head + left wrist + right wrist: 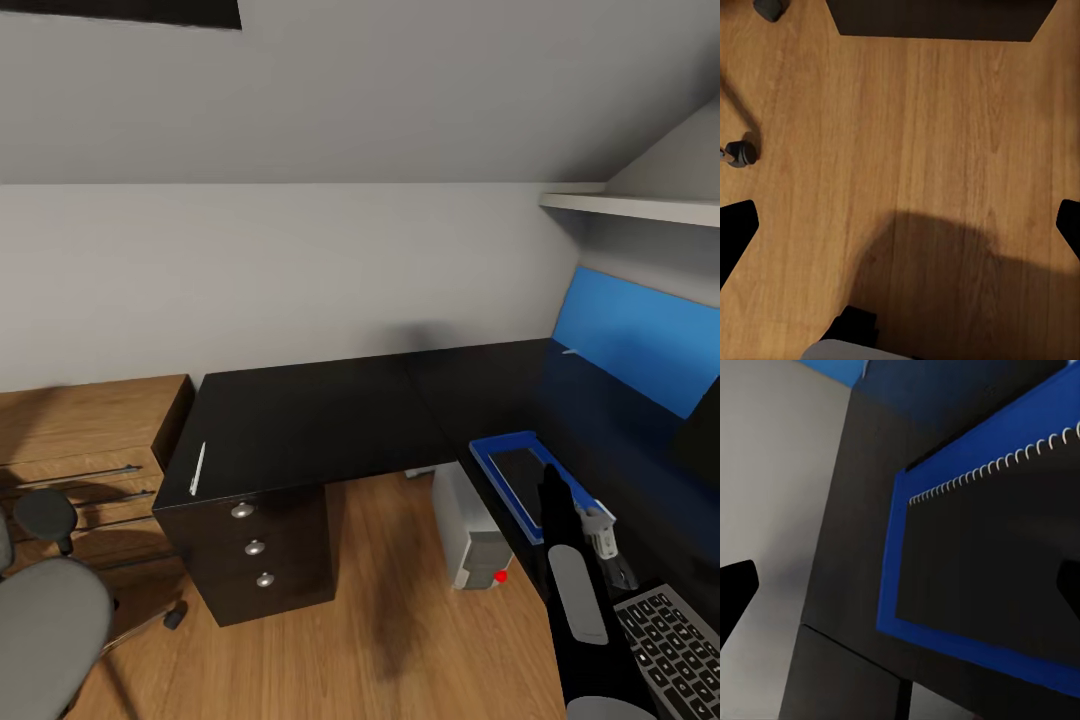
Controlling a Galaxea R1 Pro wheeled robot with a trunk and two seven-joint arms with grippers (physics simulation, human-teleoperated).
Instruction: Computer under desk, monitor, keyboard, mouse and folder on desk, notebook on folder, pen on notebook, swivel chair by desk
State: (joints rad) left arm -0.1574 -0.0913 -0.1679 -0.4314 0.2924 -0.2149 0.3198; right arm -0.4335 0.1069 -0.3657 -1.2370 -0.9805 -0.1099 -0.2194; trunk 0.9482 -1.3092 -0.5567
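On the right wing of the black desk lies the blue folder with the dark grey notebook on top. My right gripper hovers just over the notebook, open. The right wrist view shows the folder and the spiral-bound notebook close up between the spread fingers. The thin white pen lies at the desk's left edge. The keyboard is beside my right arm. The computer stands under the desk. The monitor's dark edge is at far right. My left gripper is open over the floor.
The grey swivel chair stands at lower left in front of a light wooden drawer unit. A blue wall panel and a shelf are above the desk's right wing. Castors show on the wooden floor.
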